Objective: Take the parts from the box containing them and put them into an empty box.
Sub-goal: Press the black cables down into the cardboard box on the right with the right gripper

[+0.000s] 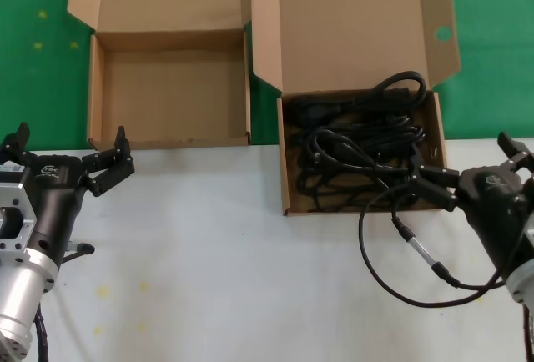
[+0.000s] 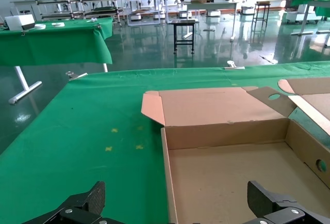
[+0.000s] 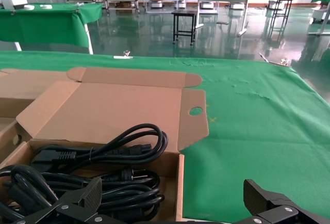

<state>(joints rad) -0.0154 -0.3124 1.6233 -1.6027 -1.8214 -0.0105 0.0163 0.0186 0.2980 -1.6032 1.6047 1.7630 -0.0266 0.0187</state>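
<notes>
So here's the setup: two cardboard boxes sit side by side at the far edge of the white surface (image 1: 250, 279), lids flipped up against the green cloth (image 1: 492, 78) behind. The full box (image 1: 288, 162) is on the right, the one with a round hole in its lid flap, and it's stuffed with black cords (image 1: 359, 149) all tangled in loose coils, one loop riding up over the back wall. The empty box (image 1: 96, 95) is on the left, a small gap away from it, nothing inside.

Right end effector (image 1: 450, 188) is at the full box's near right corner, fingers spread wide and gripping nothing. A thin robot wire (image 1: 400, 270) with a silver connector loops across the surface just in front of it.

Left end effector (image 1: 71, 152) hangs just in front of the empty box's near left corner, fingers also splayed, nothing in them.
</notes>
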